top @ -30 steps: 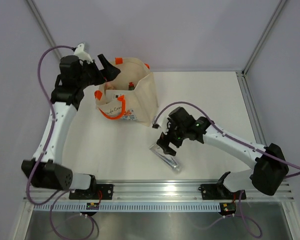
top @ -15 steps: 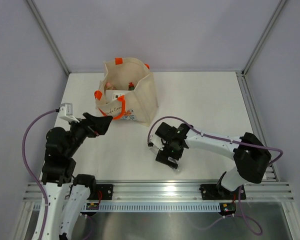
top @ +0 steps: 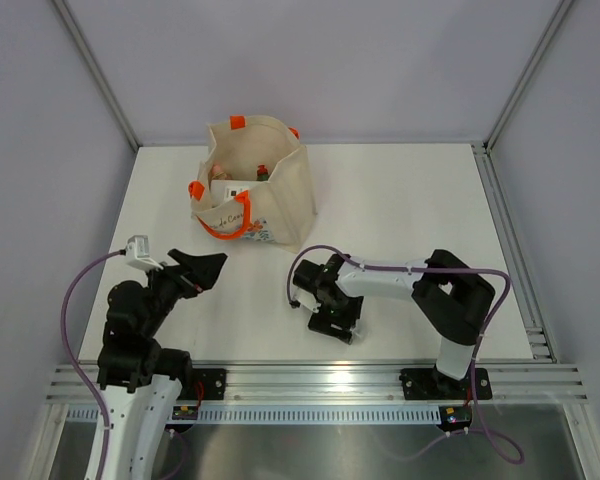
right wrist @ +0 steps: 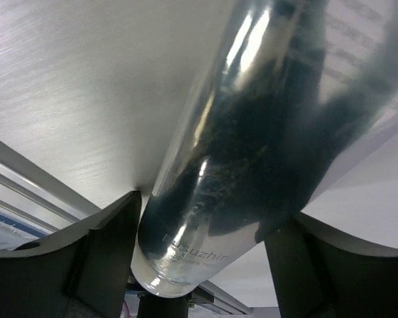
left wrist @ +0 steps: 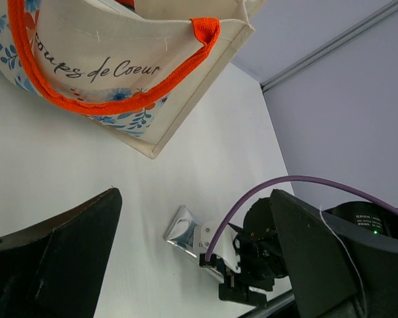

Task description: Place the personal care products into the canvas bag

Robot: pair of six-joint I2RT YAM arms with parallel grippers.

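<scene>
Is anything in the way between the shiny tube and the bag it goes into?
Nothing visible. Only bare table lies between the silver tube and the canvas bag; the left arm's fingers sit off to one side.

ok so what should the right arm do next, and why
Probably close the right gripper. In the wrist view its fingers sit on either side of the silver tube, which lies flat on the table, and they do not look clamped yet. It is the only product I can see outside the canvas bag.
</scene>
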